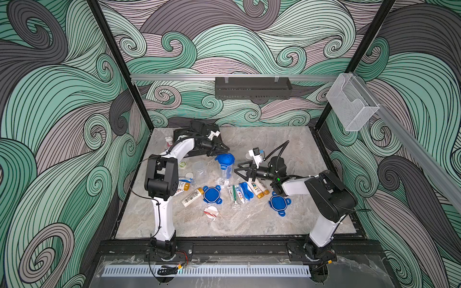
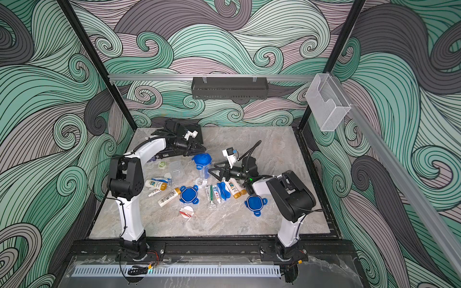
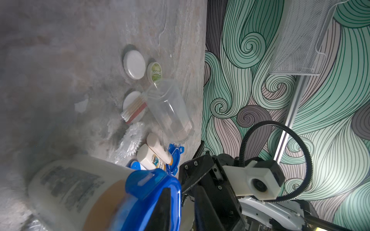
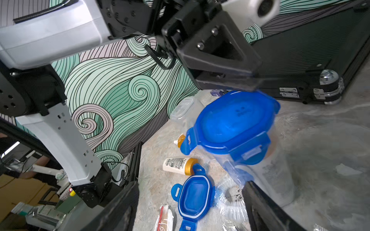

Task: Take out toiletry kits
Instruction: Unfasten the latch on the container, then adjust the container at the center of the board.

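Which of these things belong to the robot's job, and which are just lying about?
Job: blue-lidded container, white bottles, wrapped toothbrush, toothpaste tube, cotton swab packet.
Lying about: black case, black wall shelf, mesh wall bin.

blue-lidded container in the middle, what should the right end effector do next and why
Probably close the right end effector around the blue-lidded container. Its lid is on with a white bottle inside, the right jaws gape beside its clear body, and the left end effector sits at the lid's edge; a steady hold should help the lid come off.
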Controlling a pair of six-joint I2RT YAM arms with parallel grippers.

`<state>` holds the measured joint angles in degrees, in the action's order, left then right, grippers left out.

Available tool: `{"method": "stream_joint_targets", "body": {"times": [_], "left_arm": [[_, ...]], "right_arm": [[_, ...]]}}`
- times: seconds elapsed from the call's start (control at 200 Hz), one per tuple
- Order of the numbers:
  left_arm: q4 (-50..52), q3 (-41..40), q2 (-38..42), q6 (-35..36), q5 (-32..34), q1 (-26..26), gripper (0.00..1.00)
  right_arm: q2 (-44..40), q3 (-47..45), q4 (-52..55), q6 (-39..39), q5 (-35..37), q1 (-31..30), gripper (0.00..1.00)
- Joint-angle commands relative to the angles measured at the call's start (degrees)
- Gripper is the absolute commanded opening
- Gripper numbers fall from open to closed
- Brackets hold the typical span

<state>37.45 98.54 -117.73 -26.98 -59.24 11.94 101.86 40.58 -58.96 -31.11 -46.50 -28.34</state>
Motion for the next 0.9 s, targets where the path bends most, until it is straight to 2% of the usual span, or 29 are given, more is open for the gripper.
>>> {"method": "stream_joint_targets", "body": {"times": [0.0, 0.125, 0.24, 0.35, 0.47, 0.625, 0.896], "left_arm": [[11.54, 4.37, 3.67, 6.31, 3.62, 0.02, 0.36], [16.79, 2.99, 9.18, 8.90, 8.82, -0.42, 0.45], [16.40, -6.30, 16.24, 7.87, 15.22, -0.49, 0.51], [14.72, -15.32, 21.32, 7.13, 16.64, -0.20, 0.53], [12.42, -21.83, 24.82, 6.33, 16.95, 0.93, 0.53], [12.99, -21.07, 22.85, 6.53, 18.69, 1.15, 0.54], [11.73, -18.30, 17.10, 5.97, 20.40, 1.15, 0.50]], "right_arm": [[-2.88, 5.09, 13.82, 2.92, 3.63, -0.38, 0.82], [-2.85, 9.04, 19.59, 4.84, 7.15, -0.14, 0.84], [-0.94, 16.03, 30.58, 8.98, 8.39, -0.14, 0.87], [1.92, 21.23, 34.87, 9.44, 8.11, -0.05, 0.88], [5.58, 25.25, 34.66, 6.98, 7.14, -0.14, 0.87], [9.96, 29.90, 37.55, 4.63, 5.52, -0.96, 0.83], [9.31, 31.00, 41.30, 4.92, 5.19, -3.28, 0.74]]}}
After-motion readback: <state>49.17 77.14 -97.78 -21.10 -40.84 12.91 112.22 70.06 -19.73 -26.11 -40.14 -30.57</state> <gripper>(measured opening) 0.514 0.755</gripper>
